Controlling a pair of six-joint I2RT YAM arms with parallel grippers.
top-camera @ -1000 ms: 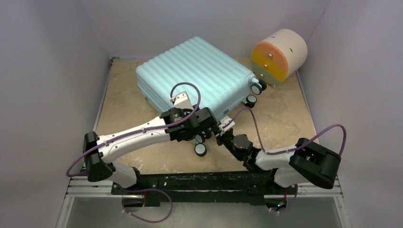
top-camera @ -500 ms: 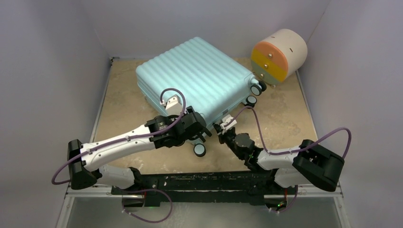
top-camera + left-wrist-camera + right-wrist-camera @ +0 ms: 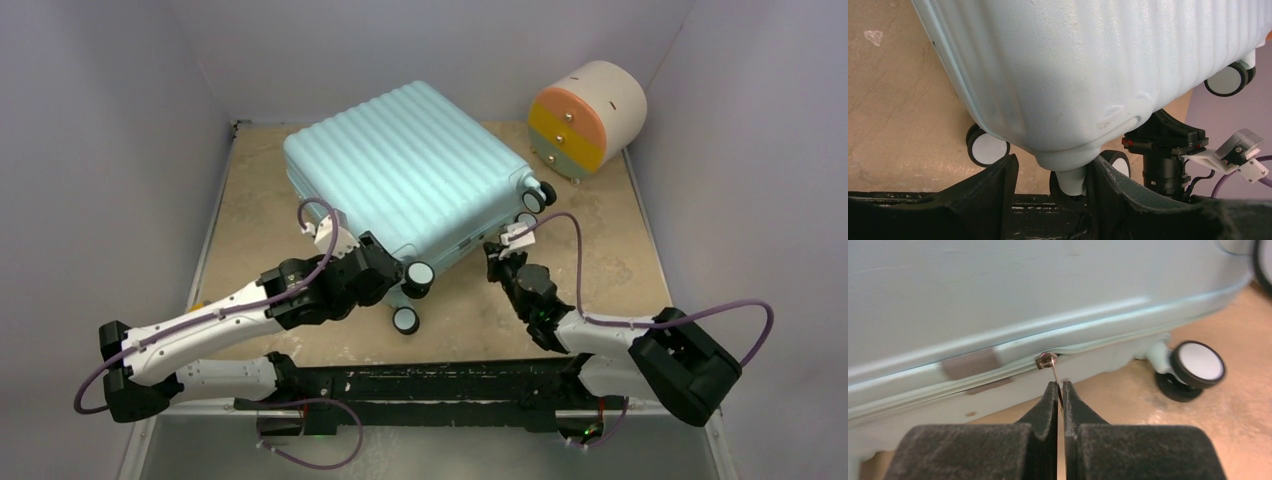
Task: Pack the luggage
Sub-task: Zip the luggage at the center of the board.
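**Luggage, zip step.** The luggage [image 3: 410,165] lies flat with its shells together, at the middle of the table [image 3: 610,270] toward the far edge. Its wheeled end is turned to the near right.

The step in hand is judged to be the running of the zip along the seam of that end. The zip pull [image 3: 1054,374] is pinched between the pressed-together jaws of the right gripper [image 3: 1058,387]. The slider sits at the seam just above the fingertips.

The nearest corner is straddled by the left gripper [image 3: 1054,162]. Its jaws are spread on either side of a wheel [image 3: 405,320] stem, and no firm clamp can be made out.

The next move is judged to call for a steady pull kept in line with the seam, with the shell braced at the corner so that it does not roll or swing. From these views it cannot be told which stretch of the zip is open.

The shell is pale teal, hard and ribbed, with a small dent near the corner. The wheels are black with white faces.

A round drawer unit [image 3: 588,118] stands at the far right corner, apart from the luggage.
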